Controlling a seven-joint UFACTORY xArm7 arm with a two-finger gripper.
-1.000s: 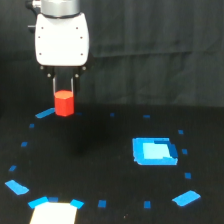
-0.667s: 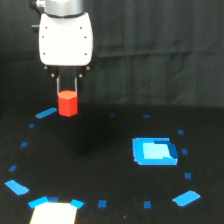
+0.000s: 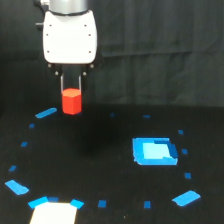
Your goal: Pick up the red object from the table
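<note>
Nearest the camera, a white patch (image 3: 55,212) sits at the bottom edge of the black counter (image 3: 100,165), flanked by blue tape marks. Further blue marks form a rough ring across the surface — a larger one at the exterior view's lower left (image 3: 17,187) and another at the lower right (image 3: 186,198). At mid-depth, toward the exterior view's right, lies a bright blue square patch (image 3: 154,151). An elongated blue mark (image 3: 46,113) lies farther back on the left.

Beyond these, the end effector (image 3: 71,92) hangs below the white arm housing (image 3: 69,35). Its two thin fingers (image 3: 62,85) are pinched on the red block (image 3: 71,101) — one finger at each side of its upper part. The block is upright and appears clear of the counter, just right of the elongated mark. A dark curtain (image 3: 165,50) closes the background.
</note>
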